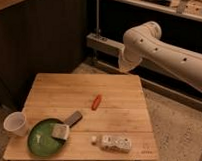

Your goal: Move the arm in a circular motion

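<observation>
The arm (170, 52) is a thick cream-white tube with small dark holes. It comes in from the right edge and bends at a rounded joint (146, 34) at the upper middle. From the joint a short link hangs down to the small pale gripper (125, 64). The gripper hovers above the floor just beyond the far right corner of the wooden table (119, 90). It holds nothing that I can see.
On the table lie a small red-orange piece (96, 101), a green plate (40, 143) with a brush (65, 126) on it, a white cup (15, 124) and a white bottle on its side (114, 142). A grey box on a pole (102, 43) and dark shelving stand behind.
</observation>
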`<state>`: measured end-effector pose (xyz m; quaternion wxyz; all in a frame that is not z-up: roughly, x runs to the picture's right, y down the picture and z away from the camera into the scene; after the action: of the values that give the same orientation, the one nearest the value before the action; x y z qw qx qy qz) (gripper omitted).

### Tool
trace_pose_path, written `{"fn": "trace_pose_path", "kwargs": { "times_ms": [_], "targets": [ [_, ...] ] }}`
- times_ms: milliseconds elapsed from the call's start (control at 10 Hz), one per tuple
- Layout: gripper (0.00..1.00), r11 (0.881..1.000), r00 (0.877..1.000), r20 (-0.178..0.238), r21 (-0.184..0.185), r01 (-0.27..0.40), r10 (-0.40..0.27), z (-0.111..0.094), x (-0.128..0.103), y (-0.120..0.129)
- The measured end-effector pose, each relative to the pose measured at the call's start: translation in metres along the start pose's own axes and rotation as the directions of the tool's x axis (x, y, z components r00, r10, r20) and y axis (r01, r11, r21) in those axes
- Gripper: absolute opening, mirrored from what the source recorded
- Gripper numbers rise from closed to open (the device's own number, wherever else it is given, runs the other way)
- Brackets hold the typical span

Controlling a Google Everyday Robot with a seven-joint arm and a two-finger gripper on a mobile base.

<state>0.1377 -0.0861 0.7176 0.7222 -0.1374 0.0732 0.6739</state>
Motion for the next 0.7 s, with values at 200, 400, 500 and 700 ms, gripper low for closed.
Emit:
{"fn": "trace_pose_path", "kwargs": {
  "times_ms": [200, 400, 500, 700],
  "targets": [
    [0.0, 0.999, 0.999, -0.021, 0.019, -0.042, 0.043, -0.009, 0.016, -0.029],
    [0.0, 0.997, 0.995, -0.067, 0.017, -0.069, 0.07, -0.017, 0.045, -0.032],
    [0.0, 0.996, 0.993, -0.083, 0.017, -0.083, 0.084, -0.022, 0.06, -0.031],
    [0.0, 0.993, 0.984, -0.135, 0.016, -0.117, 0.118, -0.035, 0.112, -0.014]
  ]
}}
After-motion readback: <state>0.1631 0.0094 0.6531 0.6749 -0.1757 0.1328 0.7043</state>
